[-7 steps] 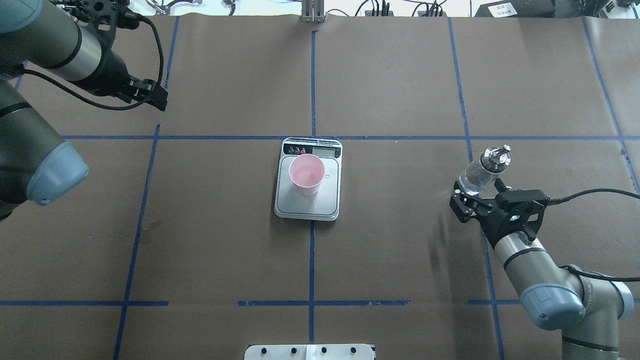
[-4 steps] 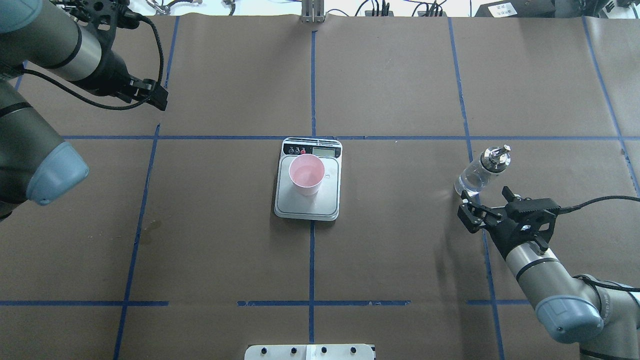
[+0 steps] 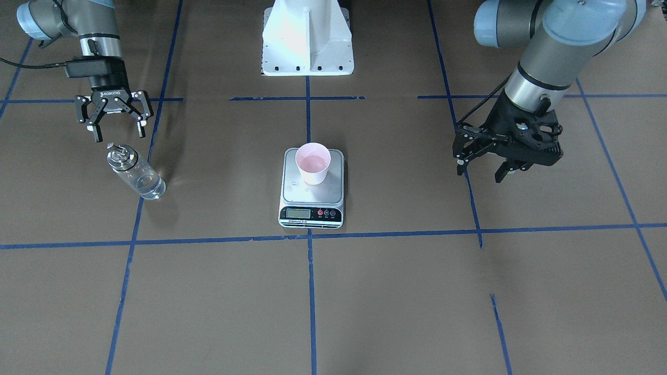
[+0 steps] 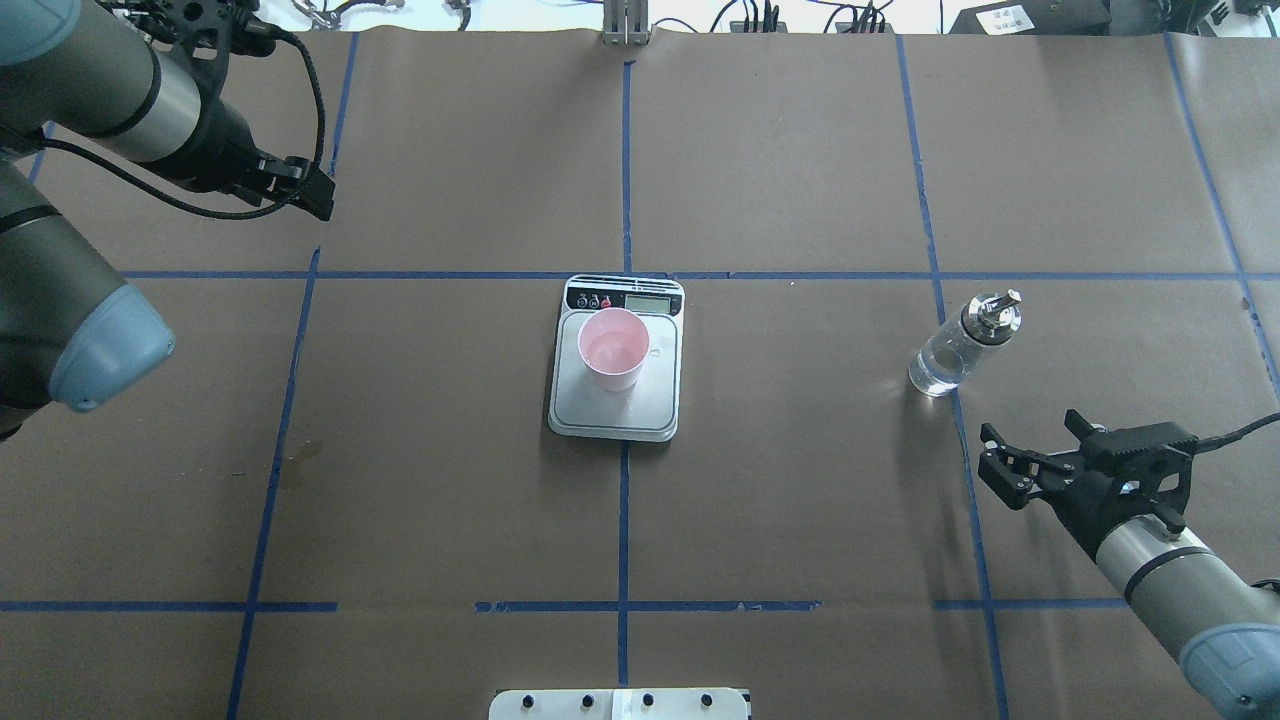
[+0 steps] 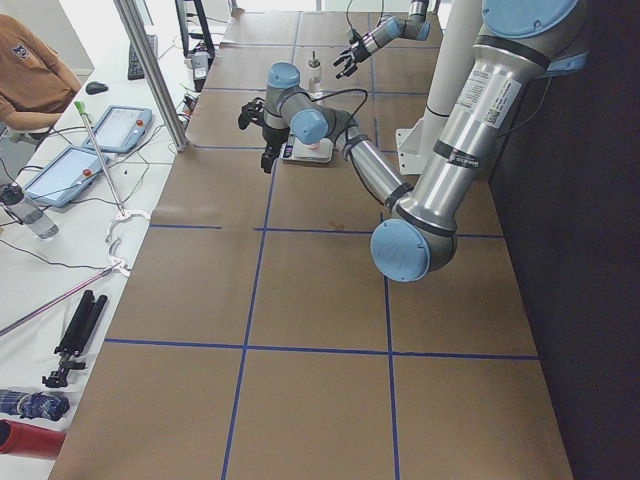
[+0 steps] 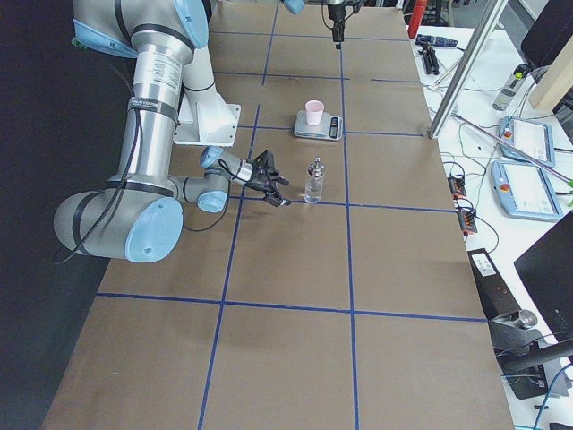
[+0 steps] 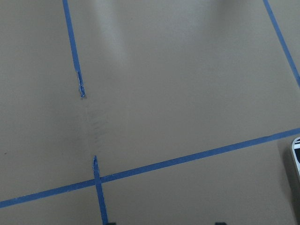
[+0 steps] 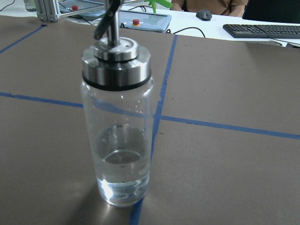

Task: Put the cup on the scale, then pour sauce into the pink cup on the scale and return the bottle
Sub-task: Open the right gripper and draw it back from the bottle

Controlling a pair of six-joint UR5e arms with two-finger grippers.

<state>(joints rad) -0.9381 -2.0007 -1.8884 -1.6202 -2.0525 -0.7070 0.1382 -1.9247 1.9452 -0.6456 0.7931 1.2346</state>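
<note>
The pink cup (image 4: 612, 350) stands upright on the silver scale (image 4: 655, 405) at the table's middle; both also show in the front view, the cup (image 3: 312, 162) on the scale (image 3: 334, 188). The clear glass bottle (image 4: 950, 355) with its silver spout cap stands upright on a blue tape line to the right, free of any gripper. The right wrist view shows the bottle (image 8: 119, 140) close up, with clear sauce (image 8: 121, 180) low inside. My right gripper (image 4: 1030, 450) is open and empty, apart from the bottle on the far side of it. My left gripper (image 3: 479, 174) is open and empty, far left above the table.
Brown paper with blue tape lines (image 4: 624, 520) covers the table. The white robot base (image 3: 307, 36) stands at the table's near edge. The scale's corner (image 7: 296, 154) shows at the left wrist view's edge. Tablets (image 5: 70, 170) and an operator (image 5: 25, 85) are beyond the table's far edge.
My right gripper, which had its open fingers around the bottle, has drawn back toward the robot and left the bottle standing. The left arm, cup and scale have not moved.
</note>
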